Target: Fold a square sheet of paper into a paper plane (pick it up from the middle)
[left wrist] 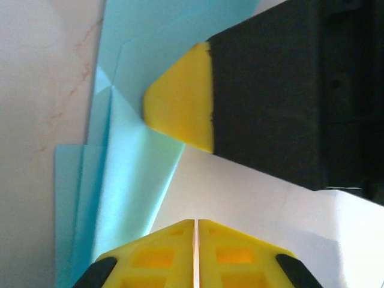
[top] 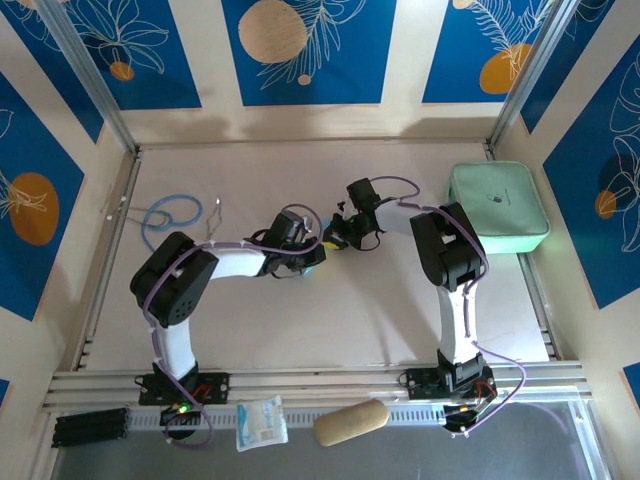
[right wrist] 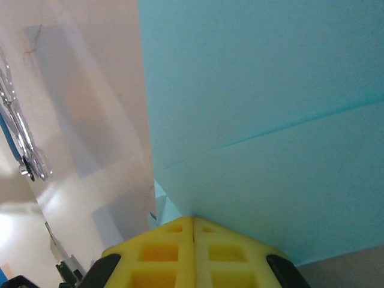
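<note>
Near the middle of the bench (top: pixel 330 330), the folded square sheet of paper (left wrist: pixel 126 174) lies just before the slightly open left end effector (left wrist: pixel 195 231) and touches the closed right end effector (right wrist: pixel 193 223); whether either one pinches it is unclear.

I'm working in a robotics lab cell, not a home: a pale surface (top: pixel 360 320) boxed in by blue leaf-print panels (top: pixel 310 50), aluminium posts (top: pixel 85 75) at the corners, and a slotted rail (top: pixel 320 380) carrying the cabled left arm (top: pixel 175 285) and right arm (top: pixel 450 260).
</note>
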